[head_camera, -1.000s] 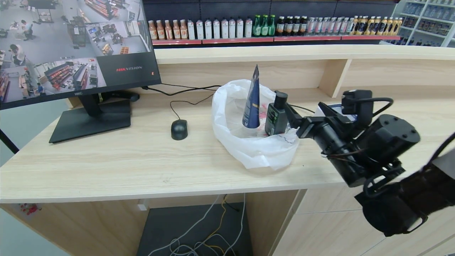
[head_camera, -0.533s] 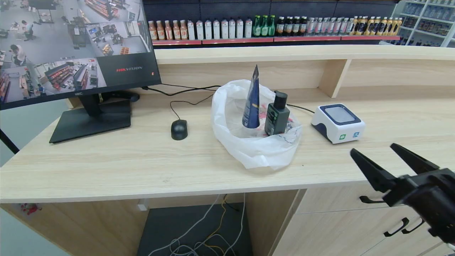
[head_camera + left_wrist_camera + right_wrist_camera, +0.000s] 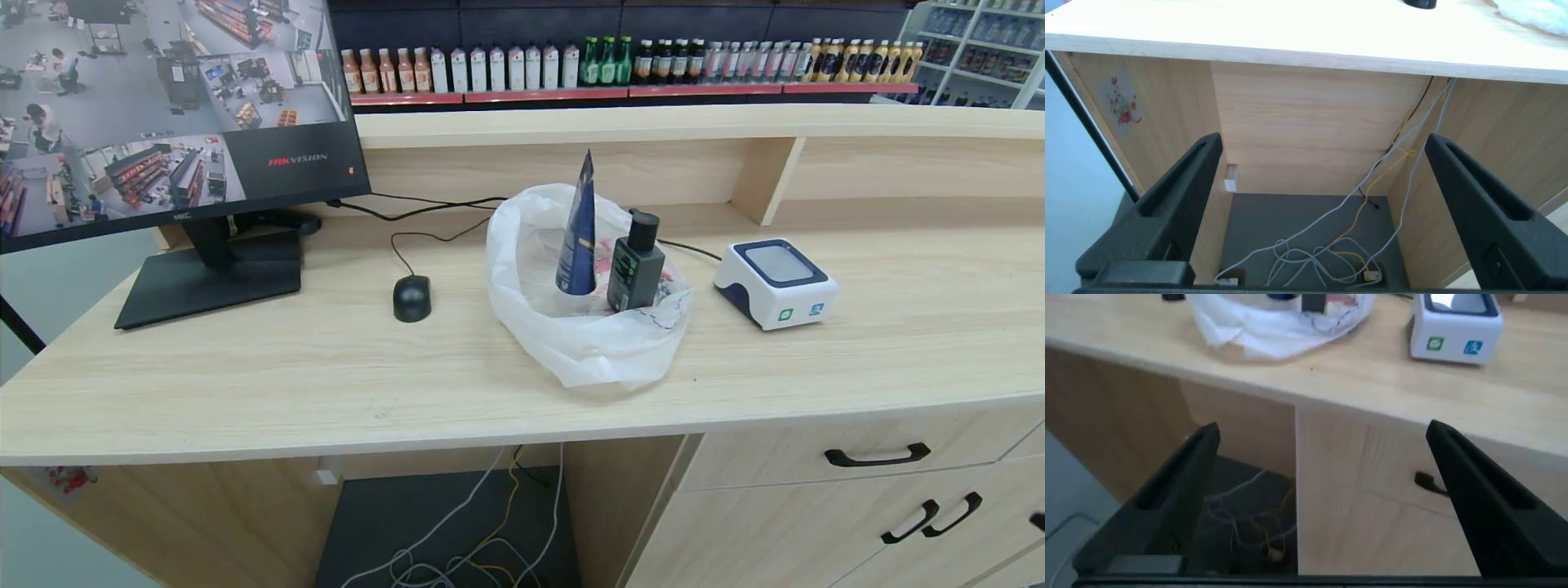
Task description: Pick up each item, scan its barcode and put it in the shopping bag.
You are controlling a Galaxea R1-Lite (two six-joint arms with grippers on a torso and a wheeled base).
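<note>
Head view: tube [image 3: 579, 237] and bottle [image 3: 635, 271] stand in the shopping bag [image 3: 588, 351]; left end effector [image 3: 1323, 143] and right end effector [image 3: 1323, 429] are released, out of view. Bagging seems finished; nothing remains to grasp.

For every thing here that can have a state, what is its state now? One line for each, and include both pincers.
shopping bag: open, standing on the counter
blue tube: upright in the bag, crimped end up
dark bottle: upright in the bag, cap on
scanner: on the counter beside the bag, nothing on its window
monitor: switched on
drawer: shut
left pincer: open, empty
right pincer: open, empty
</note>
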